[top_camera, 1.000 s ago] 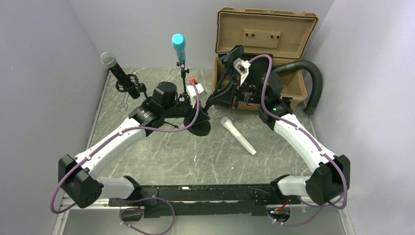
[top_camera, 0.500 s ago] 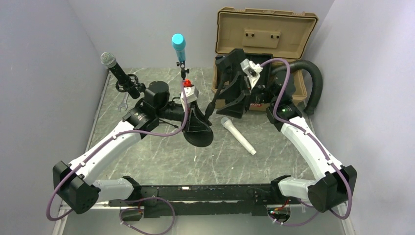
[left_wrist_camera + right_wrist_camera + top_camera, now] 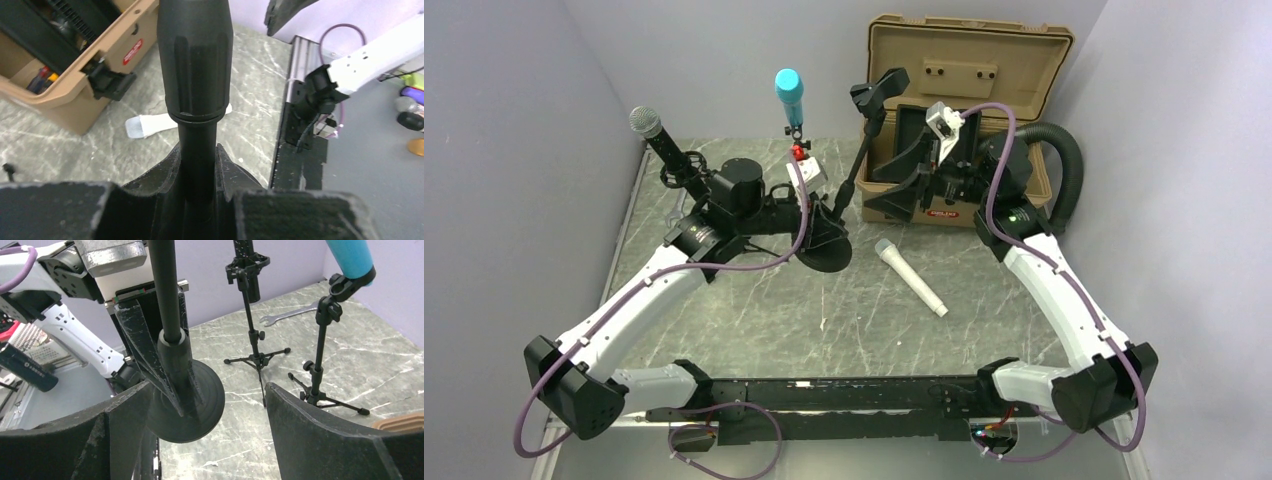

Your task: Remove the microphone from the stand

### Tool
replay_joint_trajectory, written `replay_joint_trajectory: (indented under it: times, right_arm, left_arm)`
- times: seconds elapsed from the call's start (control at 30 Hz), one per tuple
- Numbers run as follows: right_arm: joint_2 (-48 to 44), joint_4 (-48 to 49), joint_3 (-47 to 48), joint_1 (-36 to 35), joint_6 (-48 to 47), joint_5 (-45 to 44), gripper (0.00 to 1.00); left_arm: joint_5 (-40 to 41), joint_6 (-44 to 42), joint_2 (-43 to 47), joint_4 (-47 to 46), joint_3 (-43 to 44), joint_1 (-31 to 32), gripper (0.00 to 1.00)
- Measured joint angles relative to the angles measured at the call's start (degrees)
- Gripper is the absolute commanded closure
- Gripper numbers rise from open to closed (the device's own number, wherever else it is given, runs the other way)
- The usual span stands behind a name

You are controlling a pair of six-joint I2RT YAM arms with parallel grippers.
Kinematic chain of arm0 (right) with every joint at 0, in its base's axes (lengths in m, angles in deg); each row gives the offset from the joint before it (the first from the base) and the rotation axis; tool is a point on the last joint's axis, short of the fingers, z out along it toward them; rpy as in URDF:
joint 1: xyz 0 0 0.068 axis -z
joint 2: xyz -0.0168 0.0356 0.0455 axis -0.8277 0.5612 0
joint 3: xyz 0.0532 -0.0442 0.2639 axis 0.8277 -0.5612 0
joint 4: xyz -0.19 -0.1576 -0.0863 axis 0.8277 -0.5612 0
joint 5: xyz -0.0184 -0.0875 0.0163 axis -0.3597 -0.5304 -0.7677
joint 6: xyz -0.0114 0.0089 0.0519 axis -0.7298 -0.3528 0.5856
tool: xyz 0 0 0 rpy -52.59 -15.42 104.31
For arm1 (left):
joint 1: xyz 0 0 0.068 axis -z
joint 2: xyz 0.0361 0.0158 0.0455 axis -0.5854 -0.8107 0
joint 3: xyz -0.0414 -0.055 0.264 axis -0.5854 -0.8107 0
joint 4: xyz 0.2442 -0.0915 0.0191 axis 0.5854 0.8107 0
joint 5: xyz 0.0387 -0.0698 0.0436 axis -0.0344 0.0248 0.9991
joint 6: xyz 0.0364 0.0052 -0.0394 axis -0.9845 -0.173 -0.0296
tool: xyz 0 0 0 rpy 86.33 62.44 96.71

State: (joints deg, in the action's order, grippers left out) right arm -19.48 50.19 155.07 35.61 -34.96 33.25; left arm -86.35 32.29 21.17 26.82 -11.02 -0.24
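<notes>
Black stand (image 3: 856, 168) gripped tight by left hand (image 3: 823, 226), right hand (image 3: 890, 181) newly spread wide, empty, drawn back

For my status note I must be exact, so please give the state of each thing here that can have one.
Left hand: shut on the black stand.
Right hand: open, holding nothing.
Stand clip: empty.
White microphone: lying flat, in no stand.
Tan case: lid open.
Blue microphone: upright in its stand.
Grey-headed microphone: tilted in its stand.
</notes>
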Motion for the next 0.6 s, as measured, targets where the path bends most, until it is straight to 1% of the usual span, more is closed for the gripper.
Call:
replay_joint_trajectory:
  times: [0.1, 0.27, 0.5, 0.6]
  right_arm:
    - [1.3, 0.8, 0.0, 0.0, 1.6, -1.2, 0.18]
    - [4.5, 1.6, 0.0, -0.5, 3.9, -2.9, 0.23]
    - [5.9, 1.8, 0.0, -2.6, 5.0, -4.9, 0.31]
    - [6.3, 2.9, -0.2, -3.8, 5.7, -5.3, 0.37]
  left_arm:
    - [4.2, -0.7, -0.7, 0.7, 0.0, 0.1, 1.0]
    - [8.9, -1.2, -2.3, 1.6, 0.0, 1.2, 1.0]
    - [12.3, -1.9, -3.4, 2.3, 0.1, 2.4, 1.0]
    - [13.0, -1.9, -4.2, 2.5, 0.5, 2.7, 1.0]
